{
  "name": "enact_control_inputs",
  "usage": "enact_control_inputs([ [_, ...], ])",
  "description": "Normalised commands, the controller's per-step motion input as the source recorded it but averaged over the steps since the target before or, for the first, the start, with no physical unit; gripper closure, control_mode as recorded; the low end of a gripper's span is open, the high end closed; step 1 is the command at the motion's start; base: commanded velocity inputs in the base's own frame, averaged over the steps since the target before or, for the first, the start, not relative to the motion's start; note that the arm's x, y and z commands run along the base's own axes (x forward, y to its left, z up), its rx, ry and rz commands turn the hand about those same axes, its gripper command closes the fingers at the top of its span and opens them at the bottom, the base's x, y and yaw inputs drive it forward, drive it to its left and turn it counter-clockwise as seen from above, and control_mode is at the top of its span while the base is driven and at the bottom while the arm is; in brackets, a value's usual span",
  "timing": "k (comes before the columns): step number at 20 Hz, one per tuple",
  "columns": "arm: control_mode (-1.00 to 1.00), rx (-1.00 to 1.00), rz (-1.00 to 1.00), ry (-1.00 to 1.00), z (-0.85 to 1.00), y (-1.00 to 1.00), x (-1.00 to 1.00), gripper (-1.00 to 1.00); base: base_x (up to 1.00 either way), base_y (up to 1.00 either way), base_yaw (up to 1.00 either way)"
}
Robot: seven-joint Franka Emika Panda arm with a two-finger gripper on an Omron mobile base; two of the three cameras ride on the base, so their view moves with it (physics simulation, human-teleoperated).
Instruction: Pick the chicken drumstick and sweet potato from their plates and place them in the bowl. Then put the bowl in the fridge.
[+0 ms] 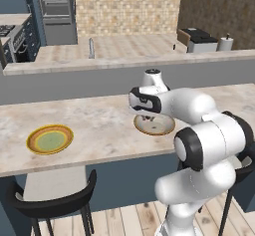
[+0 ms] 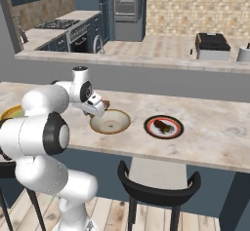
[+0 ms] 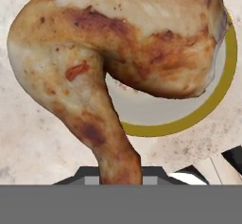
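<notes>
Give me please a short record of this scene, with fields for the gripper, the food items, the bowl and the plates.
gripper: shut on the chicken drumstick, held above the counter at the bowl's near edge
bowl: on the counter, nothing in it yet
sweet potato: lying on the dark-rimmed plate, beside the bowl
yellow-rimmed plate: bare, far from the bowl on its other side

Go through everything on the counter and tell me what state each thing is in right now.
Gripper: shut on the chicken drumstick, over the bowl's rim.
Chicken drumstick: held, off its plate, not yet in the bowl.
Bowl: on the counter, empty.
Yellow-rimmed plate: empty.
Sweet potato: lying on the dark-rimmed plate, untouched.
</notes>
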Motion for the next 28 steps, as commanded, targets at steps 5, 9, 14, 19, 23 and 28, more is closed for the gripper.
enact_control_inputs([
  [5, -1.0, -0.01, -0.07, 0.0, -0.16, -0.54, -0.05, 1.0, 0.0, 0.0, 0.0],
  [9, -1.0, 0.0, -0.03, 0.0, -0.28, -0.34, 0.0, 1.0, 0.0, 0.0, 0.0],
  [14, -1.0, 0.0, -0.03, 0.0, -0.27, -0.06, 0.03, 1.0, 0.0, 0.0, 0.0],
  [19, -1.0, 0.0, 0.0, 0.02, -0.15, 0.0, 0.05, 1.0, 0.0, 0.0, 0.0],
  [23, -1.0, 0.0, 0.0, 0.0, -0.11, -0.01, 0.05, 1.0, 0.0, 0.0, 0.0],
  [28, -1.0, 0.0, 0.0, 0.0, -0.13, -0.01, 0.0, 1.0, 0.0, 0.0, 0.0],
])
